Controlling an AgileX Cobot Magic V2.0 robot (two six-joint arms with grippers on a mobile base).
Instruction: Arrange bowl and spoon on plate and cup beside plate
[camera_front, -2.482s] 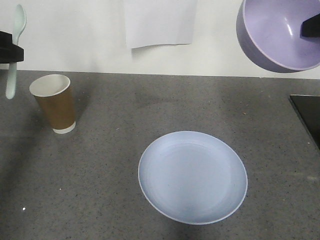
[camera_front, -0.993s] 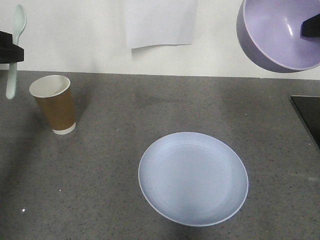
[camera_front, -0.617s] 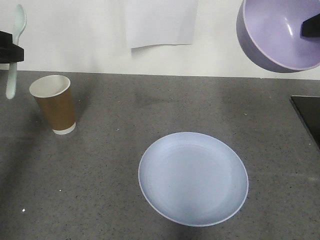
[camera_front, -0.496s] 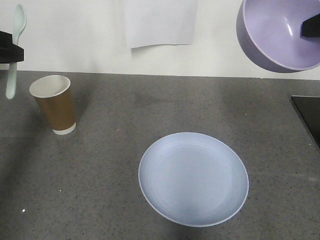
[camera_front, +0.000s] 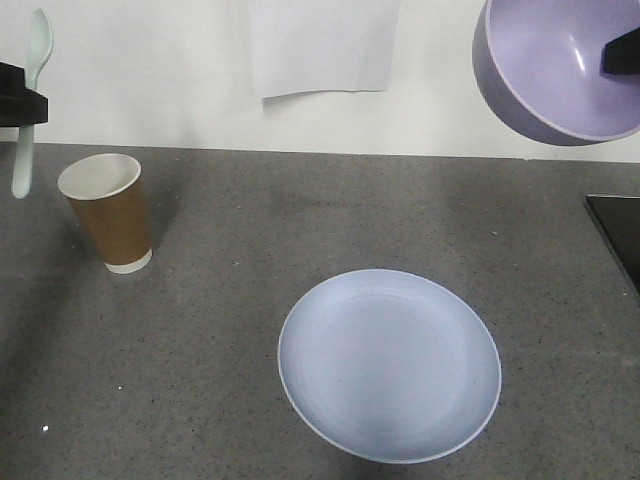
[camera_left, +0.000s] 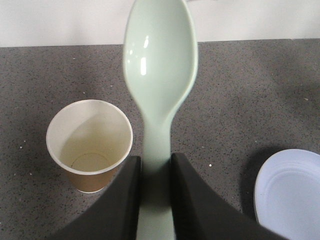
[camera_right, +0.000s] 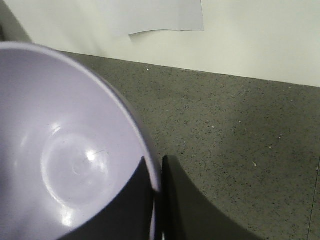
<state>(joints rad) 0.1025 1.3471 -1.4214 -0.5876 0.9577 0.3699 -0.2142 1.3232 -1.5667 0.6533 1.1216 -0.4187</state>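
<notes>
Right tool (camera_right: 156, 202) seemingly mostly off-frame

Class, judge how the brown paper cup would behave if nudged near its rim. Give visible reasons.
The cup looks empty, so probably light and easily shoved. It stands tall on a base narrower than its rim, so a high push would likely tip it.

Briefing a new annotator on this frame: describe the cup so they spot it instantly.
Start with the grey speckled countertop under the white wall. On its left side, apart from the pale blue plate, the cup stands upright and empty. It is the only brown thing there: tall paper, with a white inside, rim and base band.
</notes>
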